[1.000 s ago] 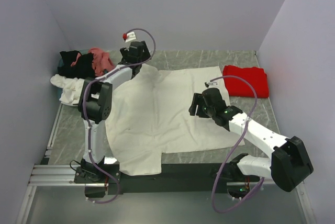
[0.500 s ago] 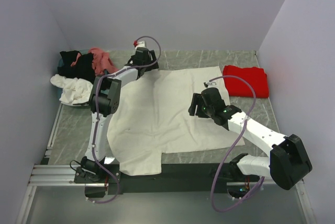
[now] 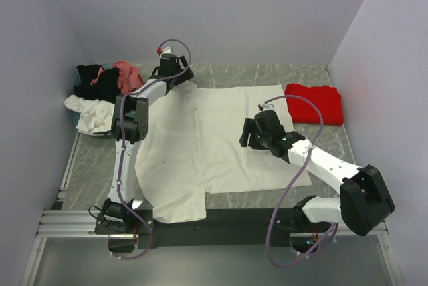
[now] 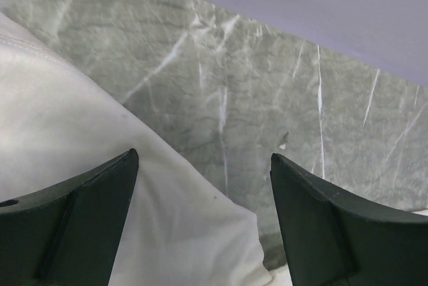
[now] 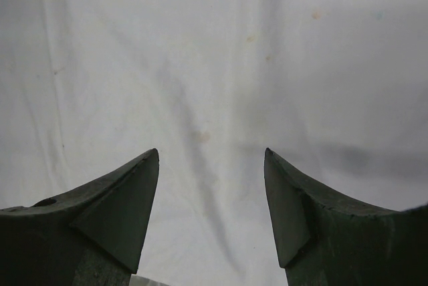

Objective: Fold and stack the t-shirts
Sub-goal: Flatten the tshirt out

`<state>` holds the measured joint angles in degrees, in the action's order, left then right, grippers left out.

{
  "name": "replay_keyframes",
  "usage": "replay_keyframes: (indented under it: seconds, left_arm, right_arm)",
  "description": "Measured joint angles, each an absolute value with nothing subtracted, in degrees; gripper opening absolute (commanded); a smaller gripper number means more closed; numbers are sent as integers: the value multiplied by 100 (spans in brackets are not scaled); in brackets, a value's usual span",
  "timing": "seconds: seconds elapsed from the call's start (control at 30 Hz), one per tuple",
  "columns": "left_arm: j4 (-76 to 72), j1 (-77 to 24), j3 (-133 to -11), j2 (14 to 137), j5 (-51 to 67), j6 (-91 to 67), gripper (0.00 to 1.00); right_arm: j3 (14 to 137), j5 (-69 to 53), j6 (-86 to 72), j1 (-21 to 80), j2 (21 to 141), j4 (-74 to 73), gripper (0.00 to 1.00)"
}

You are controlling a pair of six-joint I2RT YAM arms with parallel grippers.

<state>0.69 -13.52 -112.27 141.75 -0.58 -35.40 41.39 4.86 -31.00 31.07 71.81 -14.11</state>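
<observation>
A large cream t-shirt (image 3: 200,146) lies spread flat across the middle of the table. A red t-shirt (image 3: 314,103), folded, rests at the back right. My left gripper (image 3: 179,80) hovers open over the cream shirt's back left corner (image 4: 100,186), nothing between its fingers (image 4: 80,219). My right gripper (image 3: 247,133) hangs open just above the cream cloth (image 5: 214,65) near its right half, its fingertips (image 5: 134,199) apart and empty.
A heap of black (image 3: 93,79), pink (image 3: 128,75) and white (image 3: 93,113) shirts lies at the back left beside the wall. Grey marble tabletop (image 4: 267,99) shows beyond the cream shirt's edge. Walls enclose the left, back and right sides.
My left arm has come down, and its gripper has shifted slightly along the shirt's back left corner. The right gripper has barely moved. The shirts lie as before.
</observation>
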Motion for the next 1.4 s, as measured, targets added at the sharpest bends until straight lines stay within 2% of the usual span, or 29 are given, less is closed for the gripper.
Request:
replay_keyframes:
  seconds: [0.47, 0.73, 0.93, 1.17, 1.4]
  left_arm:
    - [128, -1210, -12132, 14730, 320, -3529, 87]
    - [128, -1227, -12060, 14619, 368, -3452, 88]
    - [145, -1404, -10899, 13286, 252, -3341, 88]
    - [-108, -1697, -9264, 11467, 104, -3365, 88]
    - [115, -1925, -7697, 11268, -244, -3367, 88]
  right_arm:
    - [4569, 506, -3092, 3107, 7883, -1420, 71]
    - [4779, 718, -2969, 2921, 7784, -1540, 72]
    - [5245, 755, -2757, 2445, 7950, -1678, 72]
    - [6361, 790, -2547, 2147, 9076, -1772, 71]
    - [7196, 965, -2379, 1903, 10160, -2222, 71]
